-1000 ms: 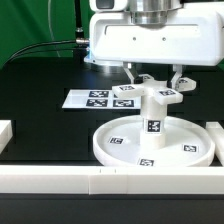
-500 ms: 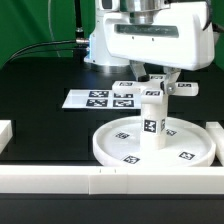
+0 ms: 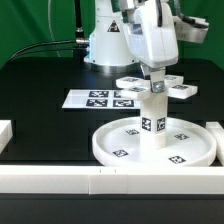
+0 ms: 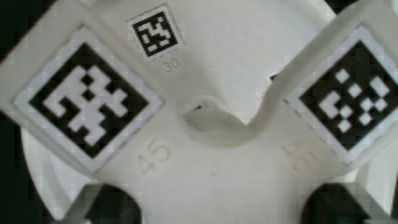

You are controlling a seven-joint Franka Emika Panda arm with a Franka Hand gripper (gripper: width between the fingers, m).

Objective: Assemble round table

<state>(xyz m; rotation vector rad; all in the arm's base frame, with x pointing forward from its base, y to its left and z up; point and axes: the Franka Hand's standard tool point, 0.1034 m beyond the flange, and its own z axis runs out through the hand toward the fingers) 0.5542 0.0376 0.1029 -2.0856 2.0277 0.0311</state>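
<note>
The large rimmed round disc (image 3: 105, 150) lies flat on the black table. The short cylinder leg (image 3: 151, 125) stands upright at its middle. The cross-shaped foot (image 3: 183, 91) sits on top of the leg, its tagged arms spread level. My gripper (image 3: 155, 78) comes straight down on the foot's hub and is shut on it. In the wrist view the foot (image 4: 196, 150) fills the picture with two large tags. My gripper (image 4: 228, 205) straddles its white body, with one dark fingertip (image 4: 98, 205) on each side.
The marker board (image 3: 92, 98) lies flat behind the disc, toward the exterior view's left. A long white border rail (image 3: 60, 180) runs along the front, with short white pieces at the left (image 3: 5, 130) and right (image 3: 215, 130) edges.
My wrist has turned about the vertical, from broadside to nearly edge-on. The foot's arms and the leg's tag have swung round with it. The disc's tags have shifted too.
</note>
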